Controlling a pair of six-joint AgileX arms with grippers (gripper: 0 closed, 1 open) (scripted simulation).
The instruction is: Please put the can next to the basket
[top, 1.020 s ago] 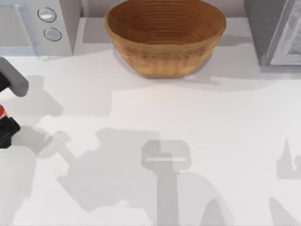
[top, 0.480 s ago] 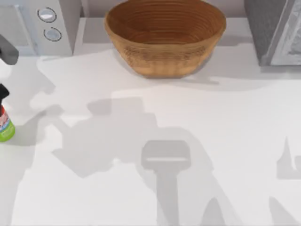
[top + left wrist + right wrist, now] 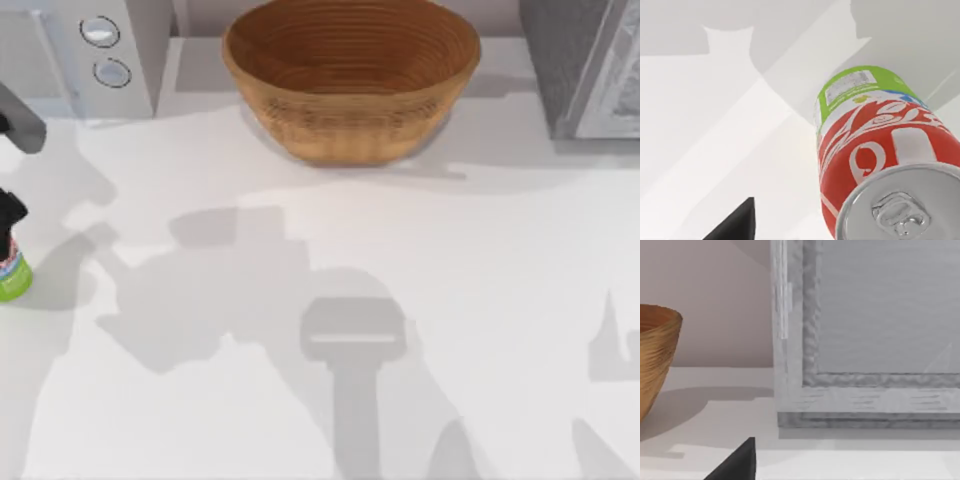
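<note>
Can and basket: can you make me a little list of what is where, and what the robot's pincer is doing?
can: far left edge of the table, upright, red above green
basket: back middle of the table, nothing in it
gap: can far from basket, not beside it
left pincer: right above the can
white box with two knobs: back left

1. You have a plain white desk (image 3: 480,300) carrying everything, crossed by grey shadows.
2. At its far edge, near the middle, sits the brown woven basket (image 3: 350,75).
3. A pale appliance with two round dials (image 3: 105,55) stands at your far left.
4. A grey framed unit (image 3: 585,65) stands at your far right.
5. The can (image 3: 12,270) is upright at your left edge, well apart from the basket.
</note>
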